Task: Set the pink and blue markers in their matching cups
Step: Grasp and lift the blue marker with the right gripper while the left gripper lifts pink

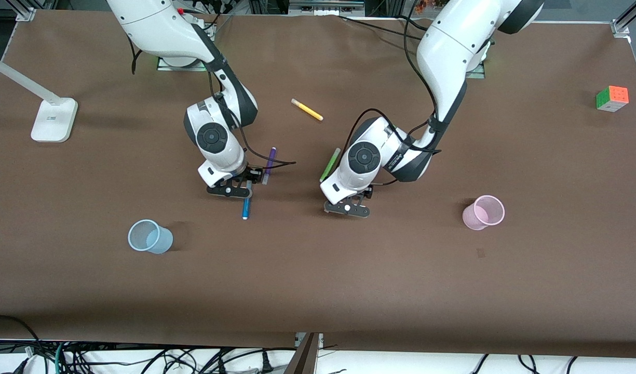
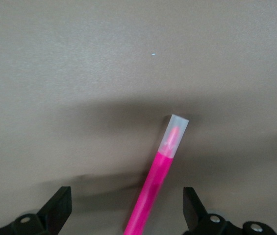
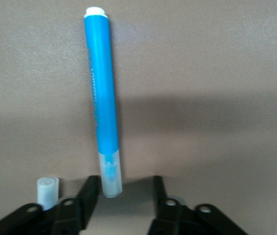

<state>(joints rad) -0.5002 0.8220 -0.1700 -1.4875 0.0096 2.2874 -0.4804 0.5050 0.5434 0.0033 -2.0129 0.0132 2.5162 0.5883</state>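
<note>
The brown table (image 1: 318, 280) is bearing everything. The pale blue translucent cup (image 1: 150, 236) is standing toward the right arm's end, the pale pink translucent cup (image 1: 484, 212) toward the left arm's end. The left gripper (image 2: 126, 208) is hanging low with fingers spread apart either side of the magenta-pink marker (image 2: 155, 188). The right gripper (image 3: 123, 196) is straddling the bright blue marker (image 3: 101, 98) at its pale cap, jaws narrowed but not touching it.
</note>
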